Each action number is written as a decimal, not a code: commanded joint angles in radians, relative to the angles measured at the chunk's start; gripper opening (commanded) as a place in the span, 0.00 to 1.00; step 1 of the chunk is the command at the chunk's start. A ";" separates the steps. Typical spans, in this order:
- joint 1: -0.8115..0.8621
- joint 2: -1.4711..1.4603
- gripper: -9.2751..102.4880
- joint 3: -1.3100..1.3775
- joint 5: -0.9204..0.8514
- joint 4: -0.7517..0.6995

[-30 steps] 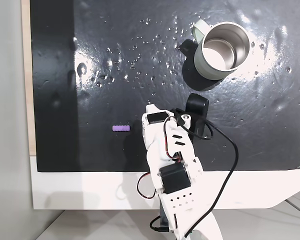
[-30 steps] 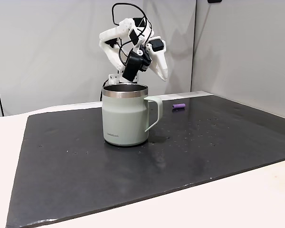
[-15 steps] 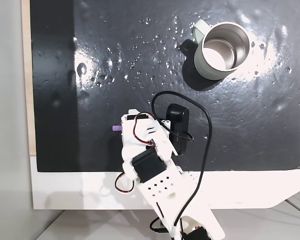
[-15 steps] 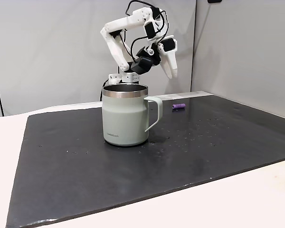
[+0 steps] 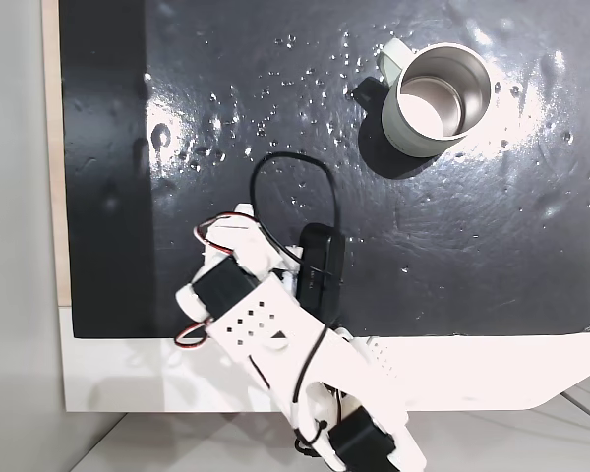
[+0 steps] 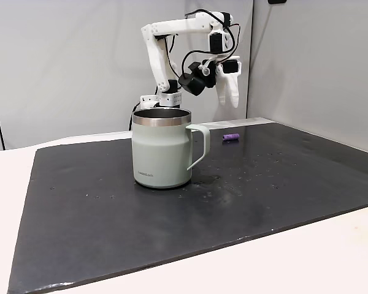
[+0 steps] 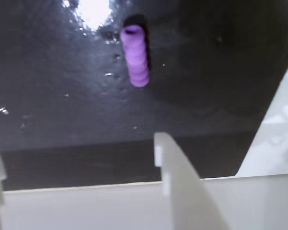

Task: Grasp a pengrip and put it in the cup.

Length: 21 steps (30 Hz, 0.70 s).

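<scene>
Nothing of the task was done yet, as far as the pictures showed: the pengrip [image 7: 135, 56] lay loose on the black mat [image 6: 282, 184], and the cup [image 6: 161, 148] held nothing that could be seen in its steel interior. Grasping, carrying and dropping all remained.

In the side fixed view the gripper [image 6: 230, 98] hung in the air, well above the pengrip [image 6: 232, 137] and pointing down, gripping nothing. In the wrist view one white finger [image 7: 175, 165] rose from the bottom edge and a sliver of another showed at the far left with open mat between them, so the jaws looked spread; the pengrip lay ahead of them, toward the top of that picture, untouched.

In the top fixed view the arm covered the pengrip's spot near the lower left part of the mat [image 5: 108, 118], close to its near edge, where a white board [image 5: 138, 379] began. The cup [image 5: 435, 96] stood at the far right of that view, well apart from the arm, with bare mat between. Descent looked unobstructed, and the path to the cup was open; only the rim and handle would need clearing.
</scene>
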State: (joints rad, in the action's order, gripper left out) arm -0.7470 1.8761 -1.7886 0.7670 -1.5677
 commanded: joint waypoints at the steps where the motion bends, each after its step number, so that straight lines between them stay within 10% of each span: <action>1: -0.015 -0.052 0.39 0.095 0.037 -0.040; 21: -0.144 -0.353 0.39 0.158 0.077 -0.040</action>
State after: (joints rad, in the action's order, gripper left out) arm -0.8805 1.5294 -1.6843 0.8268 -1.5907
